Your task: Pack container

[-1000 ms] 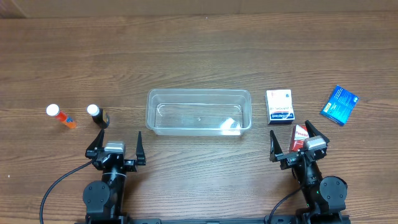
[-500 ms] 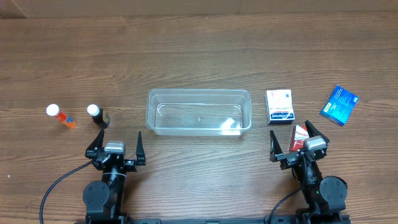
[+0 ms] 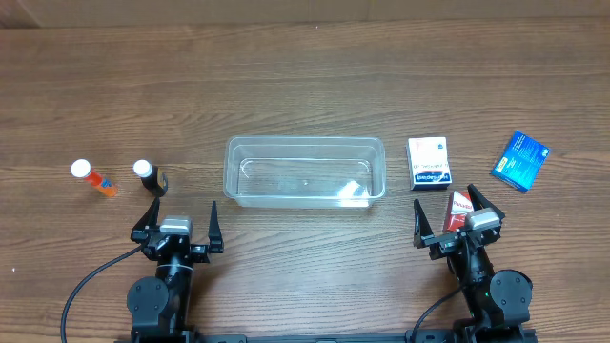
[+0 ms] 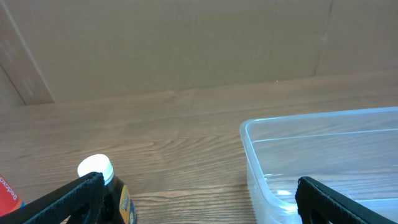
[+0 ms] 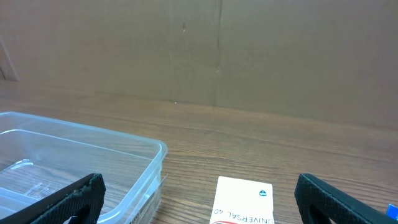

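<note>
The clear plastic container point(image 3: 305, 172) stands empty at the table's middle; it also shows in the left wrist view point(image 4: 323, 155) and the right wrist view point(image 5: 74, 165). My left gripper point(image 3: 177, 221) is open and empty near the front edge, beside a dark bottle with a white cap point(image 3: 150, 177), which also shows in the left wrist view point(image 4: 106, 183). An orange bottle with a white cap point(image 3: 92, 177) lies further left. My right gripper point(image 3: 457, 217) is open, its fingers on either side of a red and white box point(image 3: 460, 209).
A white and blue box point(image 3: 428, 163) lies right of the container. A blue box point(image 3: 520, 160) lies at the far right. Cardboard walls stand behind the table in both wrist views.
</note>
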### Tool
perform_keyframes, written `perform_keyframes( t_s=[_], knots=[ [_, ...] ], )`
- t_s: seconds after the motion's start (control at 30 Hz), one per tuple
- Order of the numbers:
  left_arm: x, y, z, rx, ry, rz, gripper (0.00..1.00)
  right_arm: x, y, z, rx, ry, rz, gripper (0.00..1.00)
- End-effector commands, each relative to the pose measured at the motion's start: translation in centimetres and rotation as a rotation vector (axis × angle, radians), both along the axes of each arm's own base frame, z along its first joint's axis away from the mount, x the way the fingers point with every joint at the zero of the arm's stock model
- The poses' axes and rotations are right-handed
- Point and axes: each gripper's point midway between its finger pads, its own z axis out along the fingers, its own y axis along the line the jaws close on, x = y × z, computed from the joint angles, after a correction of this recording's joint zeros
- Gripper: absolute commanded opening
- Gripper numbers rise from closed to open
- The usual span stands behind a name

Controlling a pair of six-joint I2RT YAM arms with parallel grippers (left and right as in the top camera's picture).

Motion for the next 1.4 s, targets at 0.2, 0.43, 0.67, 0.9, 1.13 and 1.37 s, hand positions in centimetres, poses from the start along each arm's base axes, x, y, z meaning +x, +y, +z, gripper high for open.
perform_keyframes(
  t_s=[0.2,0.43,0.67,0.9,1.13,1.37],
  knots=[
    [0.0,0.2,0.0,-0.02,-0.004,0.016,1.0,0.0,-0.1,0.9,0.001,-0.05,-0.005,1.0],
    [0.0,0.3,0.0,-0.02,-0.004,0.017,1.0,0.0,-0.1,-0.1,-0.003,-0.008,-0.005,1.0],
    [0.0,0.2,0.0,-0.021,-0.004,0.015,1.0,0.0,-0.1,-0.1,-0.003,-0.008,-0.005,1.0],
    [0.0,0.2,0.1,-0.02,-0.009,0.012,1.0,0.0,-0.1,-0.1,0.05,0.008,-0.005,1.0],
    [-0.3,-0.8,1.8,-0.306,-0.023,-0.03,1.0,-0.1,0.0,0.5,0.227,0.038,0.0,1.0],
    [-1.8,-0.4,10.8,-0.319,-0.16,-0.023,1.0,0.0,-0.5,4.9,0.228,0.011,-0.024,1.0]
  ],
)
